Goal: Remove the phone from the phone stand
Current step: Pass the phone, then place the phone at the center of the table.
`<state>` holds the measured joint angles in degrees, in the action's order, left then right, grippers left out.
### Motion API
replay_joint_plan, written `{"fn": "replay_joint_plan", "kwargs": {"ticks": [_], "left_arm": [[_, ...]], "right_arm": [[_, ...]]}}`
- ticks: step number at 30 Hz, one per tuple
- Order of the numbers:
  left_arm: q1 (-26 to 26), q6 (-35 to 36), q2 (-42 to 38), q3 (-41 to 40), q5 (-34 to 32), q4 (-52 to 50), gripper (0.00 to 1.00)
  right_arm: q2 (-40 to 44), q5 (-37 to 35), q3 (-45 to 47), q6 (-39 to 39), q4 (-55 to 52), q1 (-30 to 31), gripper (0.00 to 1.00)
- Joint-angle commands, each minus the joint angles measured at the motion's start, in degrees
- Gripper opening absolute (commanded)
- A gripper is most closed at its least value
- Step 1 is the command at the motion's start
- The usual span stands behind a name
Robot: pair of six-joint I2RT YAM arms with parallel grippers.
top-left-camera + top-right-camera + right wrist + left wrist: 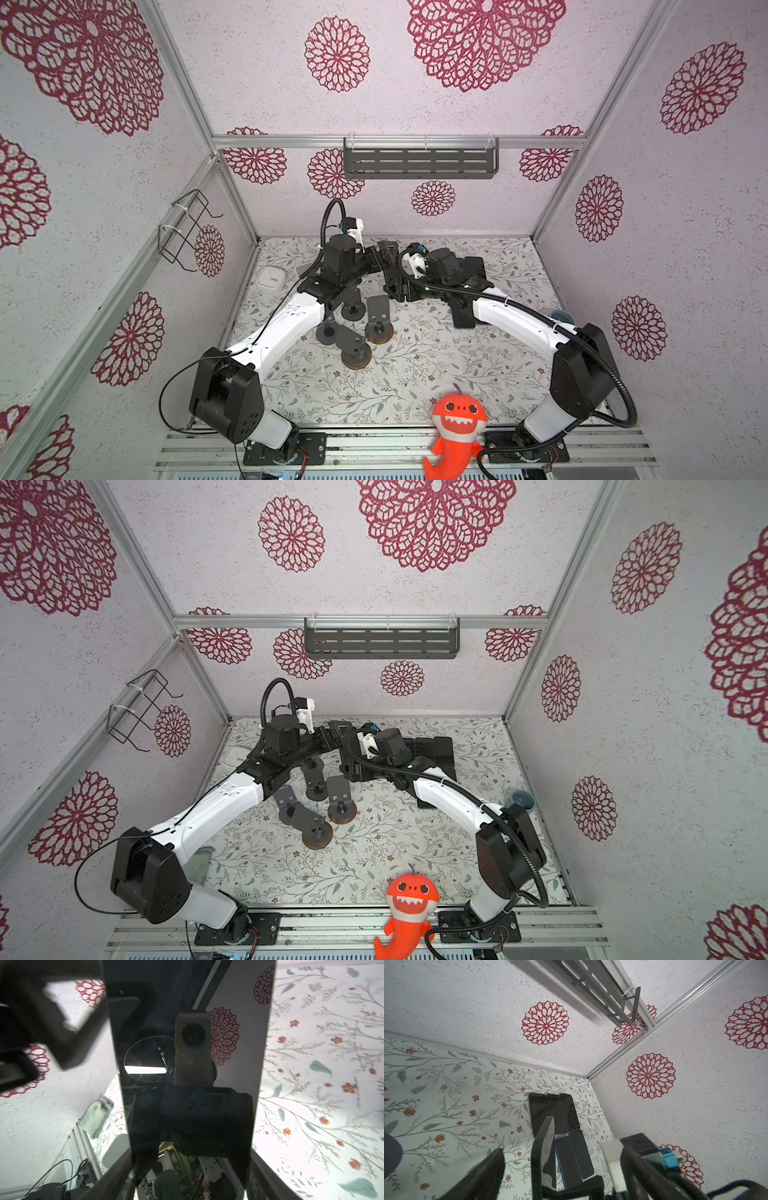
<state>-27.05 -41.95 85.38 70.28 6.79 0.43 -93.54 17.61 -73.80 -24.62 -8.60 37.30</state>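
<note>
A black phone (pixel 187 1064) stands upright between my right gripper's (pixel 189 1159) fingers, which are shut on its two long edges; its glossy screen mirrors the wrist camera. The left wrist view shows that phone edge-on (pixel 542 1147), with my left gripper (pixel 564 1153) open around it and one finger (pixel 488 1174) clearly apart from it. In both top views the two grippers meet at the back middle of the table: left (pixel 384 251), right (pixel 395 282). Several grey phone stands (pixel 378 320) (pixel 316 829) stand without a phone in front of them.
Several black phones lie flat side by side at the back right (pixel 432 750) (pixel 550 1111). A white square clock (pixel 270 277) lies at the left, and an orange shark plush (pixel 457 424) sits on the front edge. A grey shelf (pixel 419 162) hangs on the back wall.
</note>
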Motion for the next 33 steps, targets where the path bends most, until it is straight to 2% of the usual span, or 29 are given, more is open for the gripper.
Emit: {"fn": "replay_joint_plan", "kwargs": {"ticks": [1, 9, 13, 20, 33], "left_arm": [[3.0, 1.4, -3.4, 1.3, -1.1, -5.4, 0.93], [9.8, 7.2, -8.7, 4.0, -1.1, -19.7, 0.94], [12.8, 10.9, -10.6, 4.6, -1.2, -24.9, 0.94], [17.1, 12.3, -13.3, 0.1, -0.5, -22.8, 0.93], [17.6, 17.4, -15.4, -0.7, -1.3, -27.8, 0.92]], "right_arm": [[3.3, -4.7, 0.7, -1.6, -2.1, -1.8, 0.60], [5.5, -15.6, 5.8, -3.4, -15.9, -4.2, 0.48], [4.8, -18.0, 8.6, -5.5, -18.7, -5.4, 0.45], [-0.6, -20.2, 8.0, -6.0, -19.3, -6.7, 0.44], [-9.2, -24.6, 1.7, -5.4, -23.4, -7.6, 0.44]]}}
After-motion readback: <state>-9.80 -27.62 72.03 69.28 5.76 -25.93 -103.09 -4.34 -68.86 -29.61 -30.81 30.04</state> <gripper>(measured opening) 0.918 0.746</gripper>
